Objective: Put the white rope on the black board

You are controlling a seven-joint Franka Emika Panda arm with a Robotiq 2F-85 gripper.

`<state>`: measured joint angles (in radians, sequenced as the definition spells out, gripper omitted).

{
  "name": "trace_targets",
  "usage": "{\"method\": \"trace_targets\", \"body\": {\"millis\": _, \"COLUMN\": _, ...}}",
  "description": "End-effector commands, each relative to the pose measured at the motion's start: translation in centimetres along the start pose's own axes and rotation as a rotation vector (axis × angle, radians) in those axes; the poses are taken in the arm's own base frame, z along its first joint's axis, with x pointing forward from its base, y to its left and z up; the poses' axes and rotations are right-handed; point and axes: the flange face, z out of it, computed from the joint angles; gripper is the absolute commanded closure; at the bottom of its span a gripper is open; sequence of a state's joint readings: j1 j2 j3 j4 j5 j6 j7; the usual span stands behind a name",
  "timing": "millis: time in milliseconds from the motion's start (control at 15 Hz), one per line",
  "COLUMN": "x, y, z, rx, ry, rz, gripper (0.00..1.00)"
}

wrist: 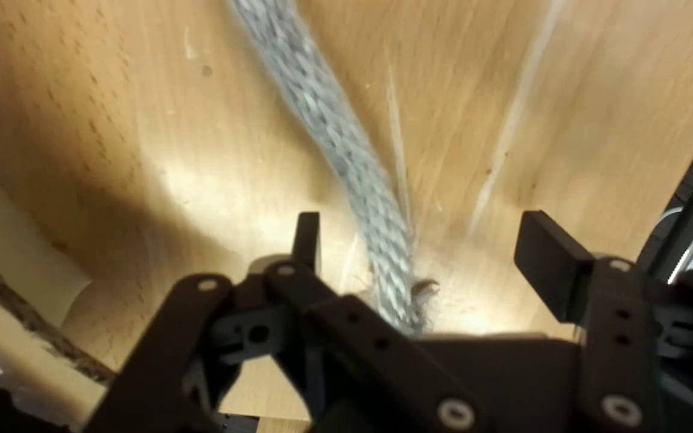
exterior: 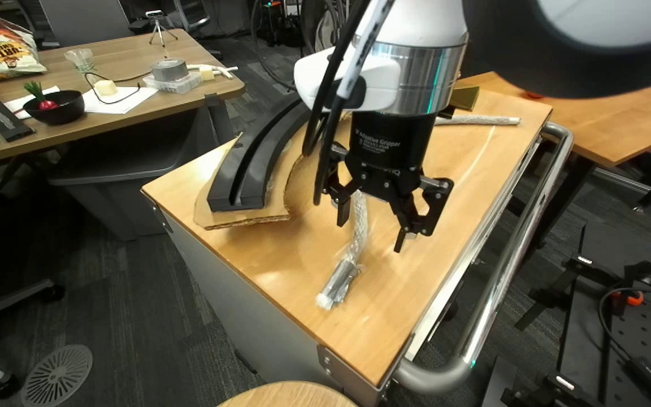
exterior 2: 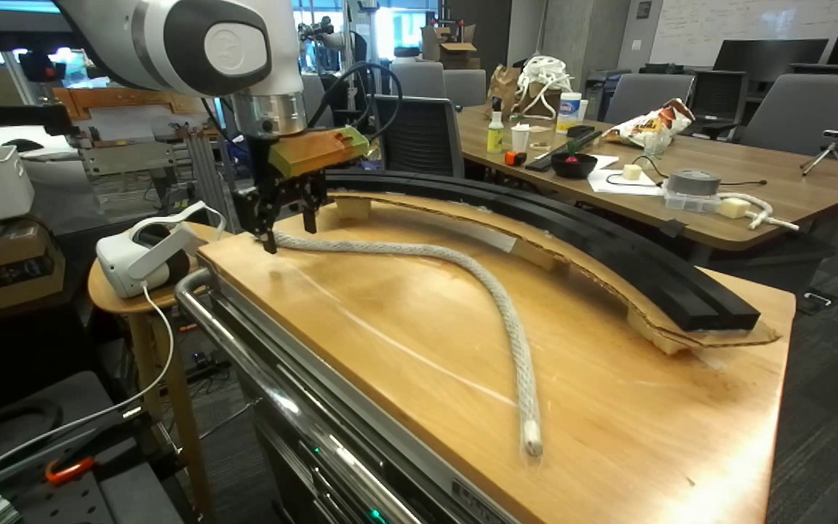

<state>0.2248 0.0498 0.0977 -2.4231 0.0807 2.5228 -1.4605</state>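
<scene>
Two risks imo: your gripper (exterior: 370,229) hangs wide & empty over the white rope (exterior: 361,223), on the counter (exterior: 393,316) right of the black board (exterior: 235,169) in an exterior view, so closing too high could miss, & pinching nr the taped end (exterior: 340,280) may leave the rest dragging.

A chip bag (exterior: 12,53) is sitting on the brown table (exterior: 122,56). Near it, a black bowl (exterior: 66,111) is holding a red radish (exterior: 47,105). A grey tape roll (exterior: 169,69) is resting on a clear box (exterior: 176,85). A tiny three-legged stand (exterior: 157,24) is standing nearby. A white headset (exterior 2: 122,256) is sitting on a round stool (exterior 2: 121,306).
</scene>
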Motion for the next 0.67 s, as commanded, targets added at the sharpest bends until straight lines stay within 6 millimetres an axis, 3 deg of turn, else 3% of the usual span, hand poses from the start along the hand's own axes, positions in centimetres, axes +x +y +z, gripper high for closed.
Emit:
{"method": "trace_targets", "body": {"millis": 0, "x": 0.6, "y": 0.7, "z": 1.2, "rx": -0.024, "ry": -0.010, "rz": 0.017, "gripper": 0.49}}
{"method": "trace_targets", "body": {"millis": 67, "x": 0.7, "y": 0.7, "z": 1.5, "rx": -0.024, "ry": -0.014, "rz": 0.019, "gripper": 0.53}}
{"method": "trace_targets", "body": {"millis": 333, "x": 0.7, "y": 0.6, "z": 1.0, "rx": -0.029, "ry": -0.023, "rz": 0.034, "gripper": 0.52}}
{"method": "trace_targets", "body": {"millis": 400, "x": 0.6, "y": 0.6, "z": 0.8, "rx": -0.032, "ry": -0.025, "rz": 0.035, "gripper": 0.61}}
{"method": "trace_targets", "body": {"millis": 467, "x": 0.6, "y": 0.6, "z": 0.6, "rx": -0.036, "ry": -0.027, "rz": 0.033, "gripper": 0.78}}
{"method": "trace_targets", "body": {"millis": 600, "x": 0.5, "y": 0.6, "z": -0.2, "rx": -0.051, "ry": -0.033, "rz": 0.031, "gripper": 0.92}}
